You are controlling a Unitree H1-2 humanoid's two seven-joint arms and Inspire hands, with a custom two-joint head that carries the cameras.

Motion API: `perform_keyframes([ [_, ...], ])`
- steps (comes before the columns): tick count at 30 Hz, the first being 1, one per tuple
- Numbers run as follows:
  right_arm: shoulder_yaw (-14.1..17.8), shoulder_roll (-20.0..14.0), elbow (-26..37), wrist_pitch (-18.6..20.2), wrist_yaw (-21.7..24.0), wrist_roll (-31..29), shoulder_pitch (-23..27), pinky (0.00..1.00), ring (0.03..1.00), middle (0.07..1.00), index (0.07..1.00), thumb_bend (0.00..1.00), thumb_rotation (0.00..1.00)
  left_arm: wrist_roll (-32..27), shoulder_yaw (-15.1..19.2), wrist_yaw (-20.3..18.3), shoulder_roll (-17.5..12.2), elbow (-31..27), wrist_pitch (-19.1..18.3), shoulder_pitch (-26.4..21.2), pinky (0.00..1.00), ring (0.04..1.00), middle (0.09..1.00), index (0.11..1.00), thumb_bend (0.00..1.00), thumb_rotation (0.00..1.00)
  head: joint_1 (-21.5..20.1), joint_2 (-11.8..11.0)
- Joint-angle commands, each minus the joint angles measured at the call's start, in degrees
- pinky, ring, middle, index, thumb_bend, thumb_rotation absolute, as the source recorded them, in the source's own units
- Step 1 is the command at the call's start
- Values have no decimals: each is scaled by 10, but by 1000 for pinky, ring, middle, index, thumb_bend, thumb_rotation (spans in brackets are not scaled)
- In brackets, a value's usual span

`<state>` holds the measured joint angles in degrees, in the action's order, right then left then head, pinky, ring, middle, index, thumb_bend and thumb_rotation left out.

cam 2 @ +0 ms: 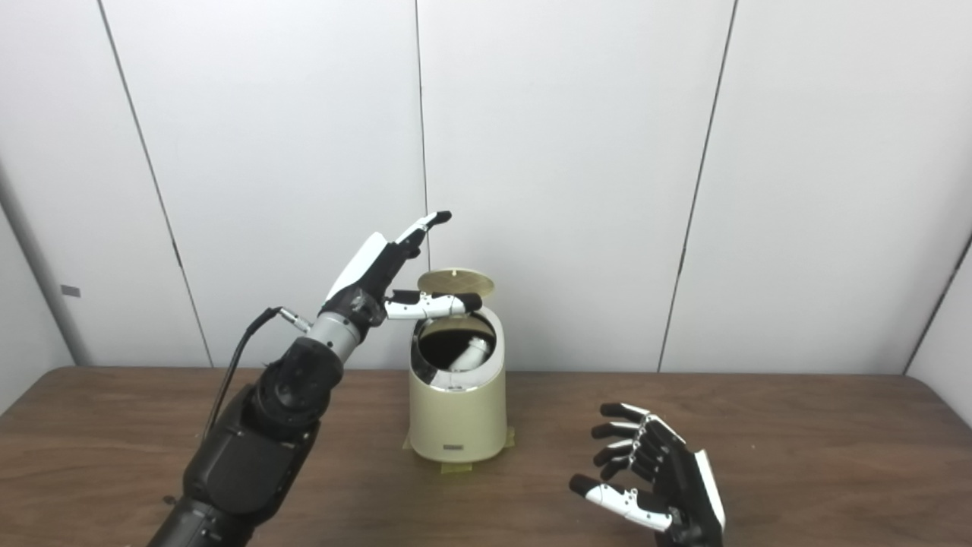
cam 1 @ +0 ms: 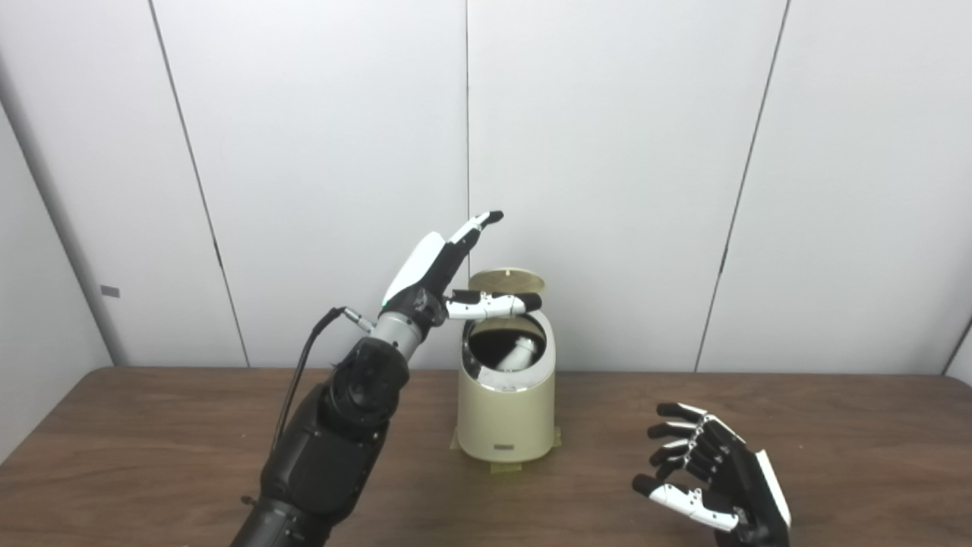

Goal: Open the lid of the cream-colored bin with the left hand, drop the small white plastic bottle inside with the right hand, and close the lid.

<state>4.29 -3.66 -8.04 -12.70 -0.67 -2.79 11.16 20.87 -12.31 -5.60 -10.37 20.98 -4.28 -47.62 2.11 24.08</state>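
Two steps look done: the bottle (cam 1: 520, 354) lies inside the cream bin (cam 1: 506, 410) near the desk's (cam 1: 152, 448) far edge, lid (cam 1: 507, 279) raised. My left hand (cam 1: 444, 277) hovers spread beside the lid, my right hand (cam 1: 710, 475) rests empty, fingers apart. Next, I press the lid shut.

Appears to be a robot test cell or lab rather than a home. Plain white wall panels (cam 1: 607, 152) with dark vertical seams enclose the rear and sides. Bare wood-grain table (cam 1: 873, 456) serves as the only furniture. Cream-colored bin (cam 1: 505, 410) stands fixed to the tabletop with yellowish tape tabs (cam 1: 505, 466) at its base.
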Motion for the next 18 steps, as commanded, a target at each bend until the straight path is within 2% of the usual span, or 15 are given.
perform_keyframes([
  [1,1,2,8,-21,-4,3,12,346,449,580,653,721,123,21,-9,-7,-18,-4,10,-40,857,990,984,939,1000,442,0,1],
  [4,0,2,10,-20,-3,2,13,350,450,579,653,719,126,33,-22,-21,-30,-15,15,-35,822,964,931,882,1000,429,-1,2],
  [7,0,1,5,-25,-5,7,15,348,450,579,656,724,141,39,-29,-41,-39,-35,10,-27,829,948,886,834,994,392,0,2],
  [9,-1,1,3,-25,-7,9,16,348,450,580,660,727,151,48,-35,-48,-46,-42,13,-25,833,936,855,807,1000,406,0,2],
  [18,-2,7,10,-12,-7,5,16,344,450,579,652,734,153,84,-56,-104,-77,-109,-5,-19,946,988,826,776,1000,436,-1,5],
])
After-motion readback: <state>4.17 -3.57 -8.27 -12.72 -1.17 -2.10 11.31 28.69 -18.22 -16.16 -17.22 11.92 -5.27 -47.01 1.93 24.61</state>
